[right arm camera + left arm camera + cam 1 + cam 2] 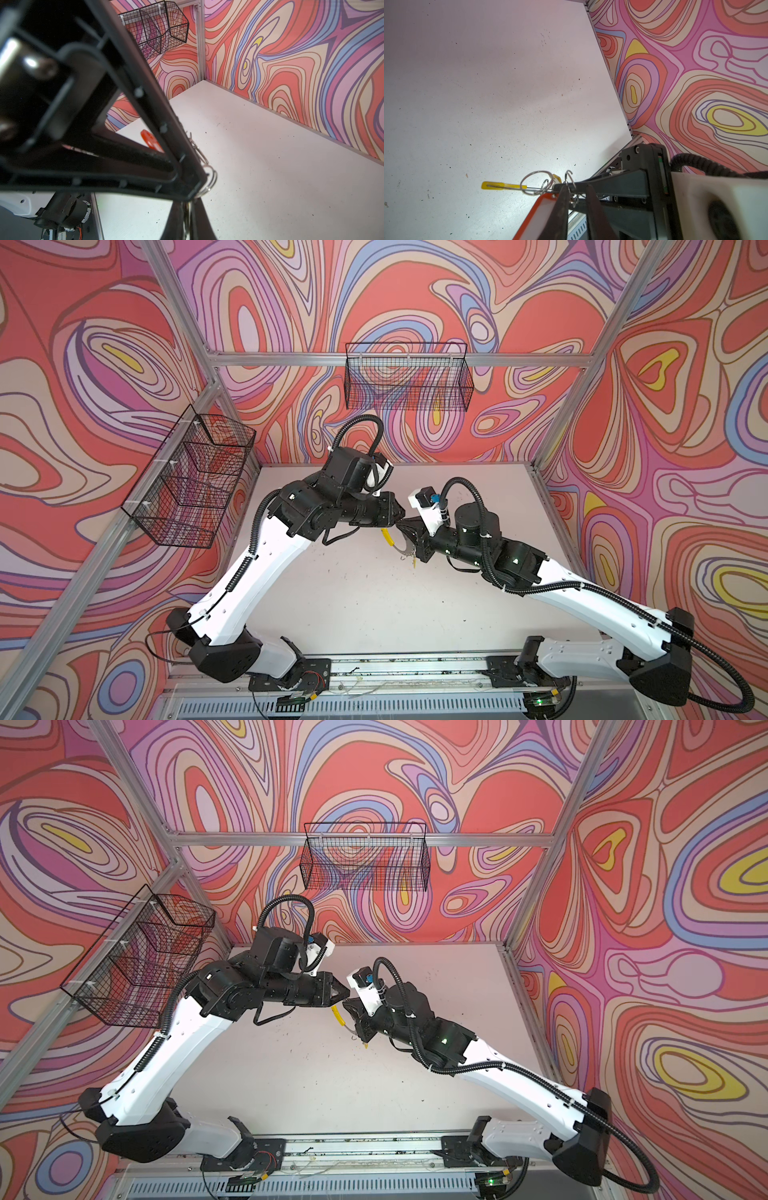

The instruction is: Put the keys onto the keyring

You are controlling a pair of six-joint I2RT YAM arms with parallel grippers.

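In both top views the two grippers meet in mid-air over the white table point(365, 605). My right gripper point(406, 531) point(188, 205) is shut on the edge of the keyring point(401, 551), a flat grey ring with a yellow arc point(388, 537) point(494, 185). A yellow-tagged key point(414, 562) hangs below it. My left gripper point(400, 516) point(576, 188) is at the keyring's rim, jaws narrowly apart around a small split ring point(574, 200). The red tag point(539, 216) point(150, 141) lies against one finger's outer side. Larger wire rings point(535, 182) stand on the rim. The key blades are hidden.
A black wire basket point(409, 377) hangs on the back wall. A divided wire basket point(191, 477) hangs on the left wall. Aluminium frame posts and patterned walls close in the table. The arms' base rail point(395, 668) runs along the front edge.
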